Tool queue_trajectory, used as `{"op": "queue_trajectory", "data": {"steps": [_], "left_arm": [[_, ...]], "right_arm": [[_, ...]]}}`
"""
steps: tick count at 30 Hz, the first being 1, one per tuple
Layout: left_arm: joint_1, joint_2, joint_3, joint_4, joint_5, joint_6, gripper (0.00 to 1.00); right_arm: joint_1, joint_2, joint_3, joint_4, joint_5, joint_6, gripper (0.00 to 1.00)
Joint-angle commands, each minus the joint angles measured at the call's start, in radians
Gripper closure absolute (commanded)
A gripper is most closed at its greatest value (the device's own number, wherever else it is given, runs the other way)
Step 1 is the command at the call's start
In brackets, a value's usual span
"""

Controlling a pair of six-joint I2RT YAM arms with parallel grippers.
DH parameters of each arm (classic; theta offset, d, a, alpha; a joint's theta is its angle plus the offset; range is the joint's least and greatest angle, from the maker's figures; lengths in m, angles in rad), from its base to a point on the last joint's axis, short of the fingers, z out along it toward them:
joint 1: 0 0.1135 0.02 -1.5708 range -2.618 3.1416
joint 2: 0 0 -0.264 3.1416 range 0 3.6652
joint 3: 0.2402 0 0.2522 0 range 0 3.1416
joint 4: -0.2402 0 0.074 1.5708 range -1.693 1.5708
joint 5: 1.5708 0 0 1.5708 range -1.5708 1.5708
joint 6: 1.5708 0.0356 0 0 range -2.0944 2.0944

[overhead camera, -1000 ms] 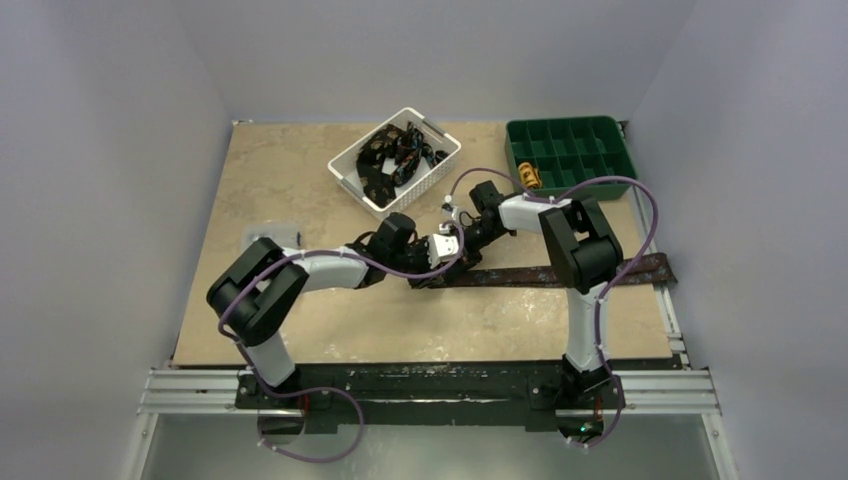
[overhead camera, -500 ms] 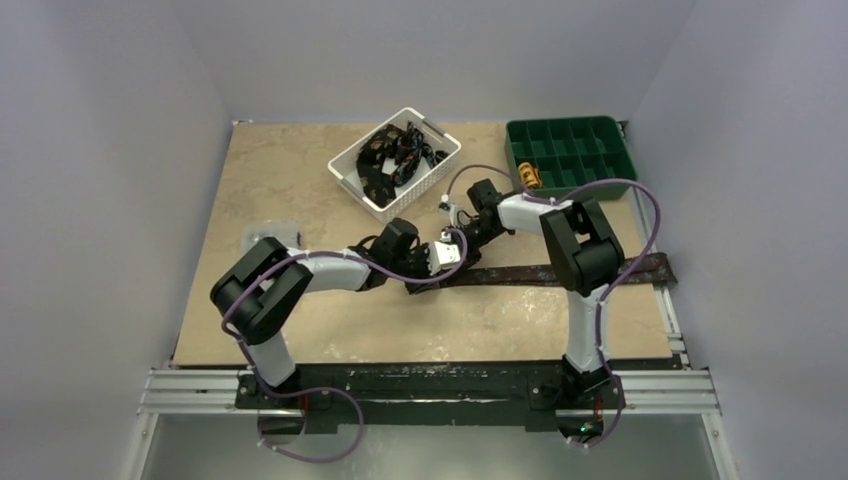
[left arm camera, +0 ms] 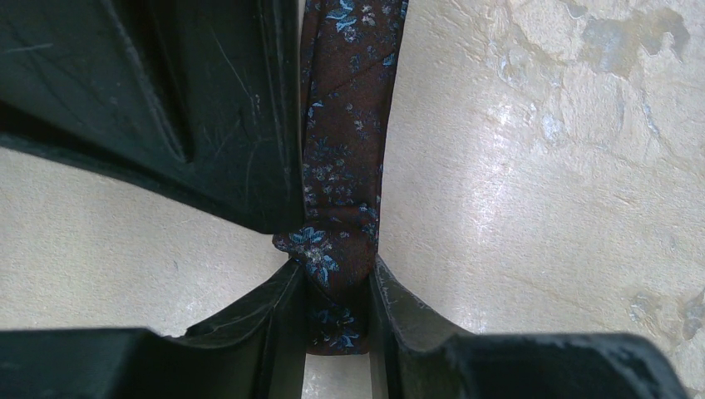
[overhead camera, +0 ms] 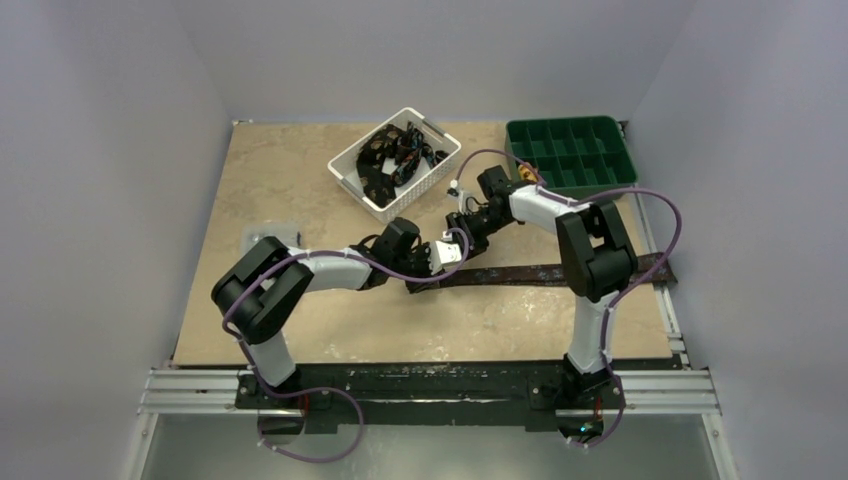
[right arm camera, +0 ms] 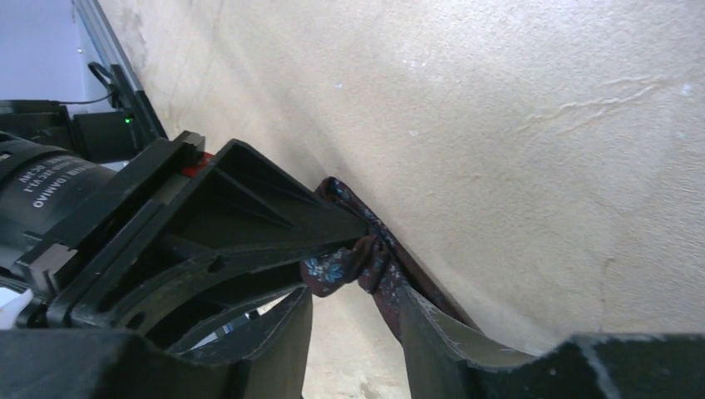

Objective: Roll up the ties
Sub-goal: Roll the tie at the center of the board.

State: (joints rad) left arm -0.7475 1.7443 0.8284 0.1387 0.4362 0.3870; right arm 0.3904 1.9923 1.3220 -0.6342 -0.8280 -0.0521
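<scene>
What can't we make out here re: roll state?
- Top view: tie end, hidden under left gripper and right gripper.
- Right wrist: turns in the fold, blocked by left gripper.
- Left wrist: tie's far length, cut off at top edge.
- Top view: white basket contents, too small to count.

Your tie (left arm camera: 345, 166) is matt woven cloth, the table (left arm camera: 540, 166) smooth, faintly glossy stone-look, the left gripper (left arm camera: 332, 281) scuffed matt black plastic.
</scene>
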Motion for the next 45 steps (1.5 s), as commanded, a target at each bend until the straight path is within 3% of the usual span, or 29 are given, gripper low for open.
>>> {"op": "queue_trajectory", "data": {"steps": [1,8,13,19,20,27,32,45], "left_arm": [[-0.006,0.046,-0.013,-0.099,-0.029,0.021,0.73],[-0.006,0.043,-0.016,-0.097,-0.022,0.026,0.72],[-0.006,0.044,-0.016,-0.095,-0.021,0.025,0.72],[-0.006,0.041,-0.020,-0.090,-0.022,0.024,0.70],[-0.006,0.040,-0.021,-0.090,-0.020,0.024,0.69],[-0.004,0.026,-0.031,-0.064,-0.027,-0.002,0.51],[0.010,-0.025,-0.098,0.039,0.001,-0.027,0.39],[0.077,-0.086,-0.209,0.335,0.061,-0.119,0.34]], "right_arm": [[0.011,-0.039,-0.024,0.047,-0.067,0.088,0.56],[0.038,-0.020,-0.076,0.145,-0.067,0.167,0.56],[0.045,-0.004,-0.087,0.202,-0.087,0.203,0.62],[0.048,0.006,-0.089,0.175,-0.085,0.171,0.98],[0.048,0.004,-0.089,0.166,-0.075,0.159,1.00],[0.025,0.005,-0.092,0.110,-0.011,0.086,1.00],[0.011,0.034,-0.106,0.107,0.006,0.058,1.00],[-0.027,0.057,-0.146,0.123,0.096,0.026,1.00]]}}
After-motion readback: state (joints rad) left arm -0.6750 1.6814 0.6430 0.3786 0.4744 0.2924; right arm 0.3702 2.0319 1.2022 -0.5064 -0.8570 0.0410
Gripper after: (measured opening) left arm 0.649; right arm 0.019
